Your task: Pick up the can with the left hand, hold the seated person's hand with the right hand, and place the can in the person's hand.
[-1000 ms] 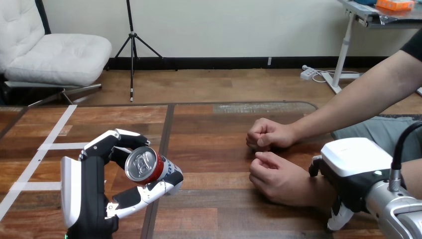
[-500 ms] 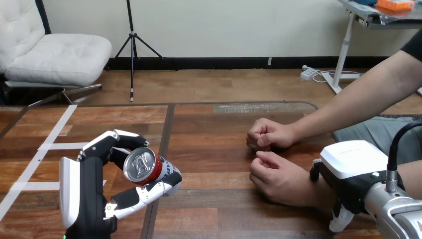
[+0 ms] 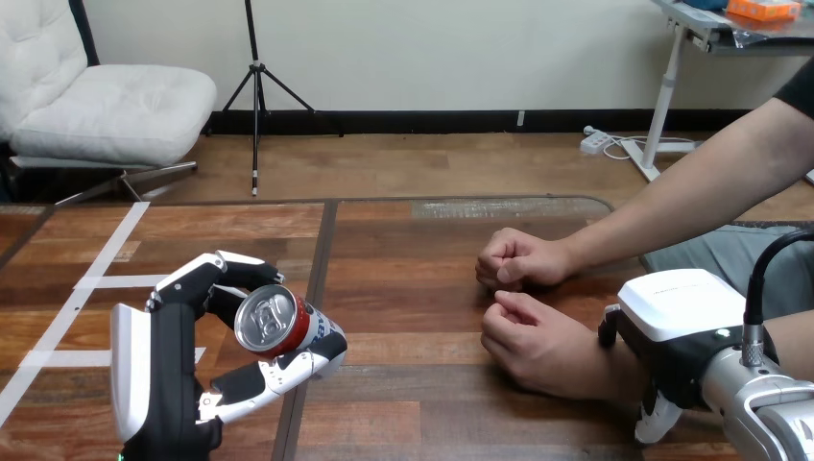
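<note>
A red, white and blue can (image 3: 275, 323) lies tilted in my left hand (image 3: 161, 376) at the lower left, its silver top towards me, lifted off the wooden table (image 3: 413, 240). Fingers curl over the can and the thumb presses it from below. The person's nearer hand (image 3: 536, 346) rests loosely curled on the table at the centre right. My right hand (image 3: 683, 322) sits over that hand's wrist, with a fingertip (image 3: 656, 424) curling down the near side. The person's farther hand (image 3: 518, 259) is a fist just beyond.
White tape strips (image 3: 104, 261) cross the table's left part. A dark seam (image 3: 323, 259) runs down the table behind the can. Bare wood lies between the can and the person's hands.
My left hand has drifted a little left and down with the can in it. My right hand and the person's hands have barely moved.
</note>
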Robot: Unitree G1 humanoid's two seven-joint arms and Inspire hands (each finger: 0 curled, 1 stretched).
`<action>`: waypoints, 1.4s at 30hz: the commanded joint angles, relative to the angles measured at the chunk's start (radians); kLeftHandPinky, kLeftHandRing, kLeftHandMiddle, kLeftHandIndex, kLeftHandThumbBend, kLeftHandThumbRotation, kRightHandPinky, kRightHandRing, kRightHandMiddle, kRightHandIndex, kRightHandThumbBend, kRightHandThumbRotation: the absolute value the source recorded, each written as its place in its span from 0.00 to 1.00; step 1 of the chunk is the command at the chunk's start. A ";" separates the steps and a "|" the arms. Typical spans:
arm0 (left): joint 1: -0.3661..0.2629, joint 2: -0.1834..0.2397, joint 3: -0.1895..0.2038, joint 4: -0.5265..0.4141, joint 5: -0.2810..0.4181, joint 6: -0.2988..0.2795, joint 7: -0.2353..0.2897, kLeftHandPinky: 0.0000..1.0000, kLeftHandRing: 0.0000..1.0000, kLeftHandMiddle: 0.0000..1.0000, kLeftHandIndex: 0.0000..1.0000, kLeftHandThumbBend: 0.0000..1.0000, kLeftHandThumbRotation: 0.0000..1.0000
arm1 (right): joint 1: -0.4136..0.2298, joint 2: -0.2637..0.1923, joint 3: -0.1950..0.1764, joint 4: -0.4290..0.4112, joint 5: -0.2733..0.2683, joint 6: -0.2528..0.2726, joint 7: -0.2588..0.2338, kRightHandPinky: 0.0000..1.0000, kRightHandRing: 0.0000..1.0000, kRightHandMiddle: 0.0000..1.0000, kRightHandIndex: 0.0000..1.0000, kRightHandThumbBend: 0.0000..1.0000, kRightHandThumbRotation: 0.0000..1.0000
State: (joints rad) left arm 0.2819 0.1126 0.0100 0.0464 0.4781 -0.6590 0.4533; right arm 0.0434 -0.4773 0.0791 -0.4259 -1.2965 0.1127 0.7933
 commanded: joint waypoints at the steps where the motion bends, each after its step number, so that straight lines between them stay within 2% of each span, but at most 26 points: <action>1: -0.043 0.005 0.006 -0.019 -0.010 -0.033 0.002 0.32 0.37 0.41 0.42 0.75 0.00 | -0.060 -0.029 0.003 0.024 -0.011 0.009 -0.033 0.73 0.77 0.79 0.77 0.82 0.01; 15: -0.044 0.006 0.007 -0.017 -0.012 -0.032 -0.004 0.32 0.37 0.41 0.42 0.74 0.00 | -0.064 -0.035 0.009 0.057 -0.011 0.007 -0.070 0.71 0.75 0.78 0.76 0.83 0.00; 30: -0.044 0.008 0.012 -0.020 -0.020 -0.038 -0.016 0.32 0.38 0.42 0.42 0.73 0.00 | -0.070 -0.028 0.013 0.103 -0.018 0.023 -0.136 0.71 0.77 0.79 0.77 0.83 0.00; 37: -0.046 0.010 0.015 -0.018 -0.019 -0.042 -0.020 0.32 0.38 0.42 0.42 0.73 0.00 | -0.067 -0.016 0.009 0.125 -0.012 0.048 -0.202 0.74 0.79 0.81 0.78 0.85 0.00; 42: -0.046 0.010 0.016 -0.017 -0.019 -0.042 -0.021 0.33 0.38 0.42 0.42 0.73 0.00 | -0.070 -0.020 0.013 0.133 -0.008 0.058 -0.221 0.76 0.81 0.82 0.79 0.85 0.01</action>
State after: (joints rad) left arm 0.2828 0.1136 0.0154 0.0465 0.4772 -0.6719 0.4310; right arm 0.0408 -0.4819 0.0938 -0.3002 -1.3012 0.1547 0.6166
